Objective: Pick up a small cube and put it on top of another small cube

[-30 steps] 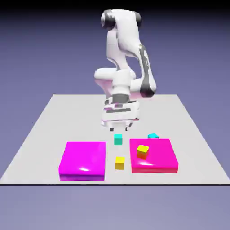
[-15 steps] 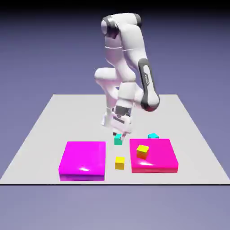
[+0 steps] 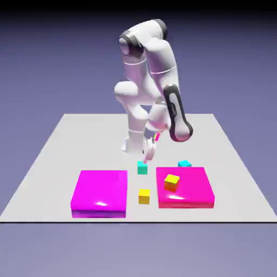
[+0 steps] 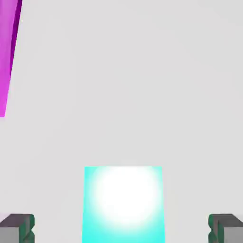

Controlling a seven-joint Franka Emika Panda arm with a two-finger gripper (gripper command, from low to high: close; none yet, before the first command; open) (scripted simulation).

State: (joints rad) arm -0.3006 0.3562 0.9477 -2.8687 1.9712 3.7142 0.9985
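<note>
The tiny teal cube [image 3: 142, 169] rests on the table between the two magenta slabs. My gripper [image 3: 146, 157] hangs just above it, rolled so its fingers line up along the view. In the hand view the teal cube [image 4: 123, 204] shows large and glaring between the two grey fingertips [image 4: 18, 228], which stand wide apart and clear of its sides. The gripper is open and holds nothing. The bluer cyan cube [image 3: 185, 164] sits on the table just behind the right magenta slab.
Two magenta slabs lie near the front: the right slab and the left slab, whose edge [image 4: 8, 52] shows in the hand view. One yellow cube [image 3: 171, 182] sits on the right slab, another yellow cube [image 3: 144, 196] between the slabs.
The hand has rolled about a quarter turn and dropped lower over the teal cube. The cubes and slabs have not moved.
</note>
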